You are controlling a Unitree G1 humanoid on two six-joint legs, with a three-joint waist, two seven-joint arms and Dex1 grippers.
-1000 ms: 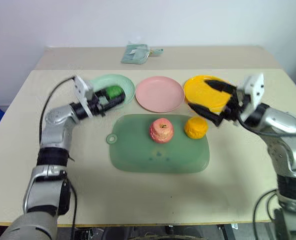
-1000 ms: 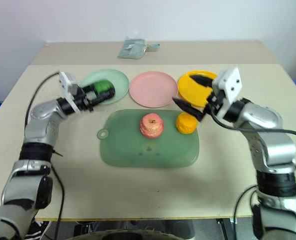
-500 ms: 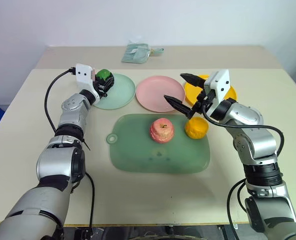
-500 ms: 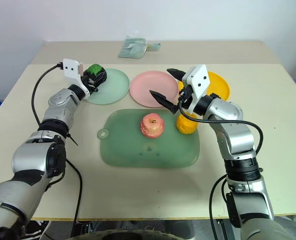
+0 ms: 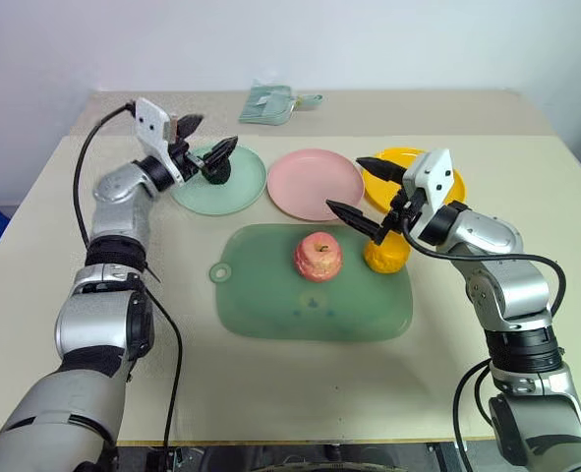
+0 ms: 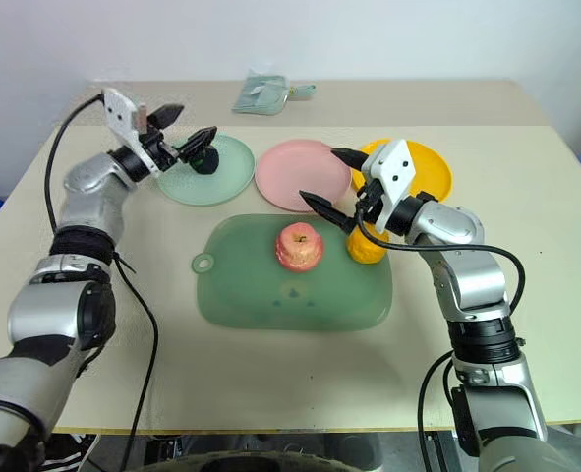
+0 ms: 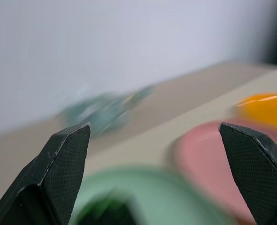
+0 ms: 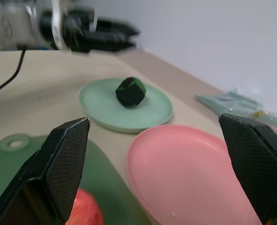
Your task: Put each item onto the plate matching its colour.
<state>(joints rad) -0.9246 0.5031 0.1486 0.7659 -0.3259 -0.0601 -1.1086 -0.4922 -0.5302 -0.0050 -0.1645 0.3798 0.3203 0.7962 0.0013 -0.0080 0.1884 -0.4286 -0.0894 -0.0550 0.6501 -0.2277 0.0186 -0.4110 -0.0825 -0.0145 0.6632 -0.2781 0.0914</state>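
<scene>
The dark green-and-black ball (image 5: 215,173) rests on the mint green plate (image 5: 233,194) at the back left. Just above it my left gripper (image 5: 218,130) hangs open and holds nothing. A pink-red apple (image 5: 318,257) and an orange-yellow fruit (image 5: 386,254) sit on the translucent green mat (image 5: 300,305). Behind the mat lie the pink plate (image 5: 310,182) and the orange-yellow plate (image 5: 430,187). My right gripper (image 5: 343,183) is open and hovers over the pink plate's right edge, just behind the orange-yellow fruit. The right wrist view looks past its fingers at the ball (image 8: 131,92) on its plate.
A small green dustpan (image 5: 270,101) lies at the table's back edge. The mat has a round tab with a hole (image 5: 219,271) on its left side. Bare tabletop stretches in front of the mat and to both sides.
My left gripper has opened, let the ball go onto the mint green plate and lifted a little. My right gripper has shifted left from over the orange-yellow plate, still open.
</scene>
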